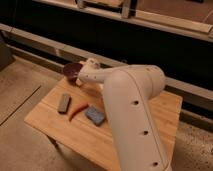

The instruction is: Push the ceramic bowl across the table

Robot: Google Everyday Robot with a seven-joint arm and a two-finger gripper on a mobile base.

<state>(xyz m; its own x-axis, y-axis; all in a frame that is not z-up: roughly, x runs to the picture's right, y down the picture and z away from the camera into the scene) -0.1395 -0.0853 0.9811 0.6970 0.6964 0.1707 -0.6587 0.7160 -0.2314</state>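
Ceramic bowl [71,71] sits at the back-left corner of the table [162,107], upper left of the frame, close to the rear edge.

Gripper [82,73] is right beside it, on the bowl's right side in the frame. Looks like it's touching the rim or a hair off; can't confirm contact. Can't tell whether the gripper is open or closed, since the wrist housing blocks the tip.

Key relation: the bowl lies left of the gripper and slightly toward the back. The arm comes in from the lower right, the big white forearm running diagonally over the middle of the table.

My read is that a push from here drives the bowl further left, and there's very little board left that way (risk of tipping it off the corner). The long open run of the top goes toward the right of the frame, and the arm itself sits over that.

Other stuff, all nearer the camera than the bowl:
- grey block [64,102], left-centre
- thin curved red item [77,110] just right of it, chili-shaped
- blue pad [94,115], next to the forearm

All three sit well apart from the bowl. They only matter if the push goes toward the front edge.
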